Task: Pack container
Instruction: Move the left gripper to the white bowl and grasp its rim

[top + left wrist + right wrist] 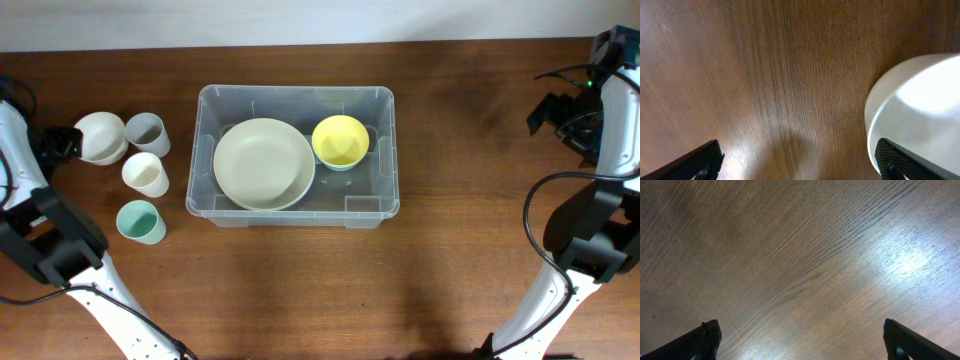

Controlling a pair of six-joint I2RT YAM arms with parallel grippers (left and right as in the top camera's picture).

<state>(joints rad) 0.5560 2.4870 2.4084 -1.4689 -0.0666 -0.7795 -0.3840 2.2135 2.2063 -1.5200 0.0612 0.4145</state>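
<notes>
Left pincer [797, 162] is spread wide with nothing between its fingers; it hangs low over the bare wood at the left edge of the desk [470, 260], and its right-hand finger [895, 162] shows just in front of the rim of a white bowl [920, 110]. Whether that finger touches the bowl cannot be told. Right pincer [802, 340] is likewise spread, empty, and faces plain wood grain near the far right corner, well apart from everything else.

Largest on the desk is the container [383, 192], a clear rectangular bin standing upright near the middle, its open top facing up. Inside it, on the left, a broad pale plate [264, 163] lies flat and fills about half of the floor. Beside the plate, toward the far right of the bin, sits a yellow bowl [340, 140], upright, its rim just meeting the plate's edge.

Left of the bin, outside it, the white bowl stands farthest left. Three cups stand close by: a grey cup [147, 132] just beside the bowl, a white cup [146, 174] nearer, and a teal cup [140, 221] nearest.
</notes>
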